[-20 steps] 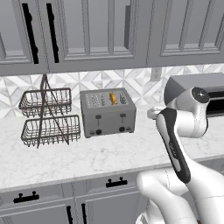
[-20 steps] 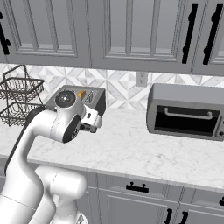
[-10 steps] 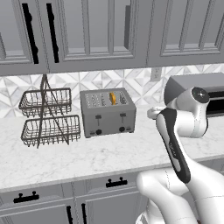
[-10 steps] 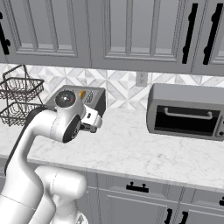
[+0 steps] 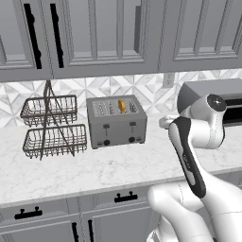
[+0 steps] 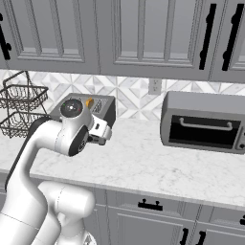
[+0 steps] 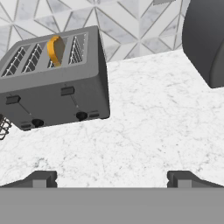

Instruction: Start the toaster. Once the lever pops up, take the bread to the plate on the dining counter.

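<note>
A grey-cabinet kitchen is seen, with a white marble counter [image 5: 71, 170] running under a diamond-tiled backsplash. Compared with the pictures of a second and half a second ago, nothing is found to have moved: the arm holds the same pose and both base views are unshifted, so the first step is judged not yet begun.

The toaster [image 5: 116, 122] stands on the counter against the backsplash, its two black levers [image 7: 67, 91] high on its front. The bread [image 5: 122, 105] is lodged upright in one of the slots right of the middle, its orange edge standing proud of the top. The other slots look vacant.

Just left of the toaster, a two-tier wire basket [image 5: 51, 127] is seen with nothing in either tier. To the right, well apart, a dark oven [image 6: 206, 122] sits with its door shut; its inside cannot be made out.

The hand [image 7: 111, 179] is held above bare marble in front of the toaster and to its right, with its fingers spread fully apart and nothing between them. The lever on the bread's side is judged to be what must be pressed down next.
</note>
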Controlling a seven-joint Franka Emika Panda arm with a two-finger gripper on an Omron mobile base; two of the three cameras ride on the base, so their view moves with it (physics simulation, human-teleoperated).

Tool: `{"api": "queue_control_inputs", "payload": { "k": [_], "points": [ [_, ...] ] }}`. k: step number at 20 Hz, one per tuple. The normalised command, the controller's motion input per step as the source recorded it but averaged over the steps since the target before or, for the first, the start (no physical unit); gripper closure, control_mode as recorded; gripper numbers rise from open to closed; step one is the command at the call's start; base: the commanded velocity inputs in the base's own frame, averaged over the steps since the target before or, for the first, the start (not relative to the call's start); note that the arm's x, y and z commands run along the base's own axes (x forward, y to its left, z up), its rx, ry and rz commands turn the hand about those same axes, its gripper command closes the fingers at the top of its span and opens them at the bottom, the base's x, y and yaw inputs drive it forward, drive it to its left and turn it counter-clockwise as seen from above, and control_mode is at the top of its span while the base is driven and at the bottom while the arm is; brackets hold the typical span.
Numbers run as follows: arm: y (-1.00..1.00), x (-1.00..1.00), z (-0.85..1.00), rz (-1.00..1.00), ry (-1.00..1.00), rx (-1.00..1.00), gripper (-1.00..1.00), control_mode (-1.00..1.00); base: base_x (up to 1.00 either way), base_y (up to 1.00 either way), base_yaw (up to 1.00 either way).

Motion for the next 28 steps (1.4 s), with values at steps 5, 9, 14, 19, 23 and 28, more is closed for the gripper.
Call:
{"api": "queue_control_inputs", "payload": {
  "k": [5, 9, 14, 19, 23, 28],
  "points": [
    [0.0, 0.0, 0.0, 0.0, 0.0, 0.0, -1.0, -1.0, 0.0, 0.0, 0.0],
    [0.0, 0.0, 0.0, 0.0, 0.0, 0.0, -1.0, -1.0, 0.0, 0.0, 0.0],
    [0.0, 0.0, 0.0, 0.0, 0.0, 0.0, -1.0, -1.0, 0.0, 0.0, 0.0],
    [0.0, 0.0, 0.0, 0.0, 0.0, 0.0, -1.0, -1.0, 0.0, 0.0, 0.0],
    [0.08, -0.02, 0.0, 0.0, -0.01, 0.0, -1.0, -1.0, 0.0, 0.0, 0.0],
    [0.79, -0.04, 0.35, 0.0, -0.12, -0.17, -1.0, -1.0, 0.0, 0.0, 0.0]
  ]
}}
